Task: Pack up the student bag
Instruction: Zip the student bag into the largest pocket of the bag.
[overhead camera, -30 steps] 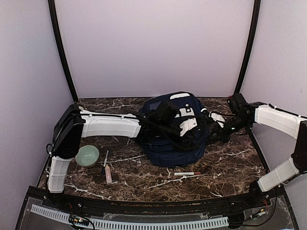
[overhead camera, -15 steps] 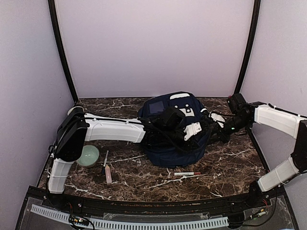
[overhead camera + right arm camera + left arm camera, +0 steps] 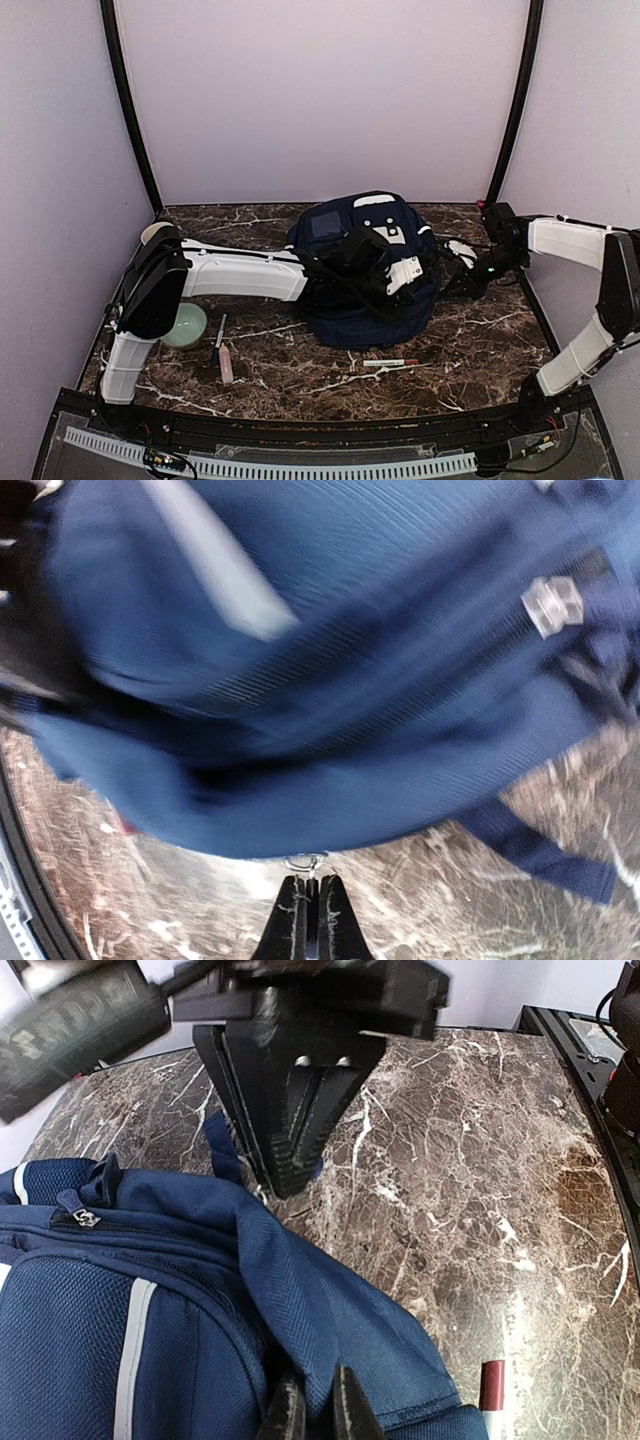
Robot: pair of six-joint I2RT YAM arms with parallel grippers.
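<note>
The student bag (image 3: 345, 320), navy with thin white stripes, lies in the middle of the marble table (image 3: 470, 350). My left arm reaches across it. The left gripper (image 3: 415, 283) is at the bag's right side, and in the left wrist view its jaws (image 3: 318, 1410) pinch a fold of the blue fabric (image 3: 330, 1300). My right gripper (image 3: 447, 283) comes in from the right. It is shut on the bag's small metal zipper pull (image 3: 305, 861) at the edge of the fabric (image 3: 330, 680). The right gripper's black fingers (image 3: 290, 1160) also show in the left wrist view.
A pale green bowl (image 3: 183, 325) sits at the left beside the left arm. A thin dark tool (image 3: 217, 340) and a pink tube (image 3: 226, 364) lie next to it. A white marker with a red cap (image 3: 390, 362) lies in front of the bag. Enclosure walls stand close around.
My left gripper has moved right across the bag and closed from open onto the fabric fold. The bag's top blue patch now shows. The right gripper stayed shut, shifting slightly.
</note>
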